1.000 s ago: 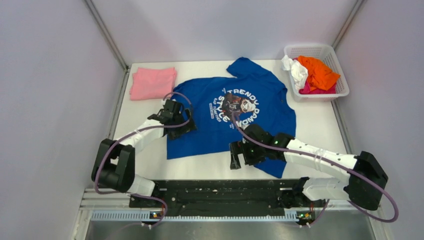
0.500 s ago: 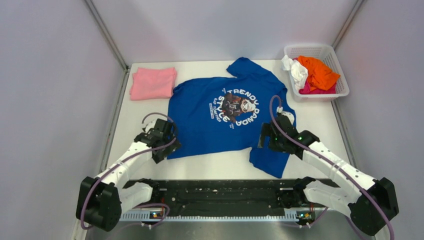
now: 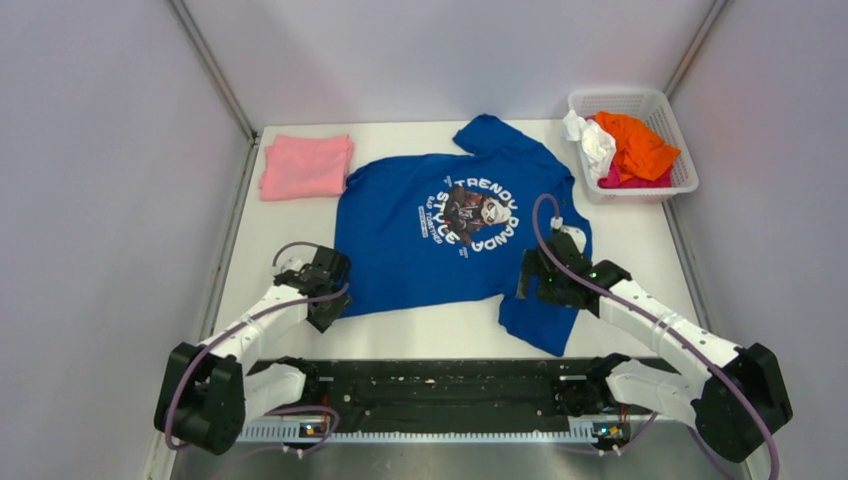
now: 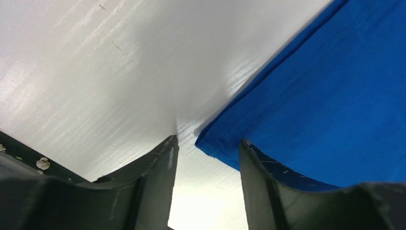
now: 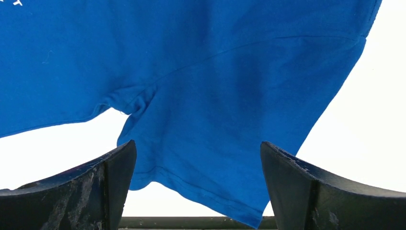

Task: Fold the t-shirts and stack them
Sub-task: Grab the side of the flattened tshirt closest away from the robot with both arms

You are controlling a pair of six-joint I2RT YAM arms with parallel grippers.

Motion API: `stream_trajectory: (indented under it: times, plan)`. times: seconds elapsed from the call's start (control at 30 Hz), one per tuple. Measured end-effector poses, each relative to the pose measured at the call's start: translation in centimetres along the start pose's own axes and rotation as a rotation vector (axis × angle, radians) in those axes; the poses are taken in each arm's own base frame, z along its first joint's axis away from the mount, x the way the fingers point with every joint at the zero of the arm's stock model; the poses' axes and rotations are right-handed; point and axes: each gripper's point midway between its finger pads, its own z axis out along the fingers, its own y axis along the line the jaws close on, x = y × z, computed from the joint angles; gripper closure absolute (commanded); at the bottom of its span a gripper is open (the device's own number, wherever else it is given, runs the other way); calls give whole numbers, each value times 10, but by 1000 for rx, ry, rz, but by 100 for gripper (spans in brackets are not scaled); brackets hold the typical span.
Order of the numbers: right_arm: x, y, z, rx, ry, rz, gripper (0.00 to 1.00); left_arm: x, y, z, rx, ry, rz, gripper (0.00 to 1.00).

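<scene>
Royal blue cloth t-shirt with a round white-lettered print [image 3: 440, 240] lies flat on the white counter [image 3: 640, 260], its hem corner just ahead of and between the spread fingers of the left pincer [image 4: 208, 141], its sleeve beneath the widely spread right pincer [image 5: 197, 144]. Neither grips cloth yet. I judge the left should settle onto that corner and close on both layers while the right takes the sleeve hem, so both lift evenly.

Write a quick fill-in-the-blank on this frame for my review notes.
The pink t-shirt lies to the ____ of the blue t-shirt.
The orange t-shirt lies in the white ____.
The left end effector is ____ at the blue t-shirt's near corner.
The right end effector hovers over the blue t-shirt's ____.
Missing: left; basket; closing; sleeve.
</scene>
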Motion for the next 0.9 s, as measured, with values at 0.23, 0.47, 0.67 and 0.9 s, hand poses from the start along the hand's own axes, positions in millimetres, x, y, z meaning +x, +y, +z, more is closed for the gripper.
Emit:
stream_trajectory:
  times: [0.23,0.47,0.67,0.9]
  plan:
    - [2,-2,2,6,4,-2,1,0,-8,9,-45,14,-13,77]
    - [6,-6,2,13,12,-3,2,-6,-23,13,-42,6,-11,100]
    - [18,-8,-1,14,65,6,9,-13,-27,14,-38,-17,9,100]
    - [54,0,-11,-5,188,-37,15,-36,-19,15,-46,-57,-26,100]
